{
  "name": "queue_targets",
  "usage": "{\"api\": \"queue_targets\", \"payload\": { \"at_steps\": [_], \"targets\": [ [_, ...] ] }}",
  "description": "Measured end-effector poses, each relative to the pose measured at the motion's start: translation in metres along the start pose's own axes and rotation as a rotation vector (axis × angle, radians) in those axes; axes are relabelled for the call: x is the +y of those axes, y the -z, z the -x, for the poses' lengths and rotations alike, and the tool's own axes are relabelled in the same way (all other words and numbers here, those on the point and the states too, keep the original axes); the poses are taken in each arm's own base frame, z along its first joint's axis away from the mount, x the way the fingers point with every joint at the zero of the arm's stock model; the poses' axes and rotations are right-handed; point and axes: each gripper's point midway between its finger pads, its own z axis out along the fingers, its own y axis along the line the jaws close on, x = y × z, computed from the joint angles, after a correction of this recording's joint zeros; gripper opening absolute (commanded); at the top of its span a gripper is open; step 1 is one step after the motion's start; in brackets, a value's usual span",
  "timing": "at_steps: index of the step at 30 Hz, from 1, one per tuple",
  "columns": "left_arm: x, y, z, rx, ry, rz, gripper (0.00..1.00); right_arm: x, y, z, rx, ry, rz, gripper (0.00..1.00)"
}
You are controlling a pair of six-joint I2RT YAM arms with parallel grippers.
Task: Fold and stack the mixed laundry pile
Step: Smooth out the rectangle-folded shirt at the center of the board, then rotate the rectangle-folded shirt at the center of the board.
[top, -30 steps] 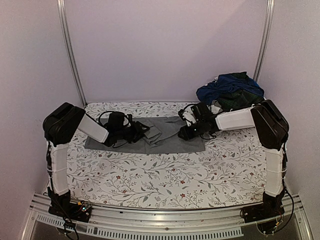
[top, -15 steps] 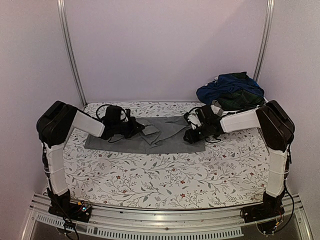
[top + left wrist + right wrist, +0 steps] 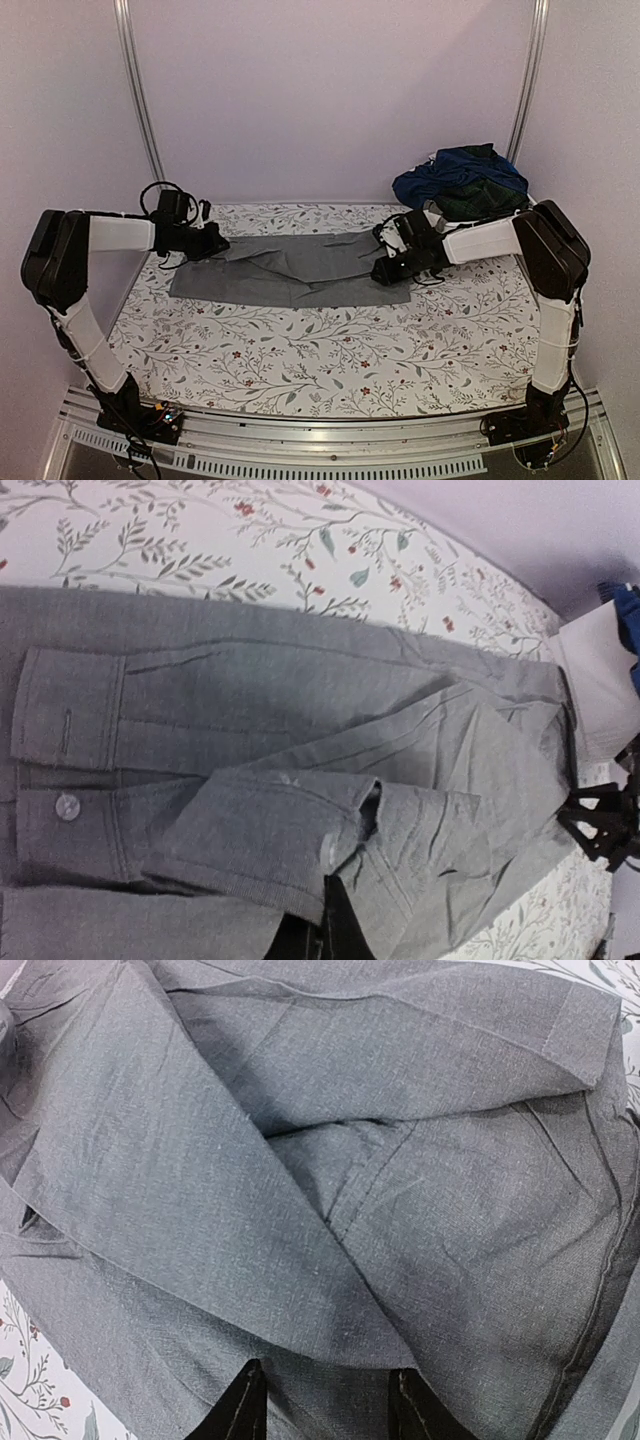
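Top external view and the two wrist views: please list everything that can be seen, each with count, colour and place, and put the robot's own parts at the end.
grey garment: one, grey, spread across the far middle of the table
garment heap: one heap, navy blue and dark green, far right corner
table cloth: one, white with a floral print, covering the table
frame posts: two, silver, upright at the far left and far right
near rail: one, silver, along the near edge
left gripper: one, black, far left, shut on the grey garment's left end
right gripper: one, black, open, at the grey garment's right end
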Motion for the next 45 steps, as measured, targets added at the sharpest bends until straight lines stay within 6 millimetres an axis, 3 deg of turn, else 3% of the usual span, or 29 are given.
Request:
{"api": "queue_targets", "payload": {
  "at_steps": [4,7,13,20,24,26,29,33,36,41,45],
  "targets": [
    [0.027,0.003,-0.035,0.094,-0.031,0.120,0.00,-0.003,-0.002,-0.002,0.005,-0.009,-0.004,0.40],
    [0.047,0.010,-0.049,0.128,-0.053,0.219,0.00,-0.006,-0.003,-0.004,0.013,-0.014,-0.007,0.40],
    [0.074,0.019,-0.053,0.137,-0.077,0.368,0.00,-0.005,-0.003,-0.006,0.020,-0.016,0.003,0.38],
    [0.094,0.027,-0.046,0.130,-0.061,0.444,0.01,0.002,-0.002,-0.009,0.027,-0.017,0.044,0.38],
    [0.104,0.024,-0.038,0.120,-0.041,0.470,0.25,0.010,0.009,-0.016,0.035,-0.018,0.090,0.43],
    [0.107,0.024,-0.037,0.115,-0.033,0.486,0.45,0.015,0.018,-0.014,0.026,-0.017,0.113,0.45],
    [0.109,0.027,-0.033,0.096,-0.036,0.502,0.62,0.023,0.036,0.001,-0.020,-0.006,0.138,0.45],
    [0.099,0.039,-0.013,0.024,-0.043,0.494,0.64,0.030,0.066,0.029,-0.107,0.004,0.147,0.43],
    [0.082,0.040,0.004,-0.015,-0.059,0.440,0.64,0.032,0.074,0.039,-0.133,-0.003,0.143,0.43],
    [0.054,0.014,0.030,-0.037,-0.107,0.343,0.59,0.040,0.060,0.043,-0.112,-0.012,0.135,0.42],
    [0.056,-0.025,0.019,0.027,-0.113,0.315,0.52,0.042,0.034,0.042,-0.081,-0.028,0.127,0.42]
  ]
}}
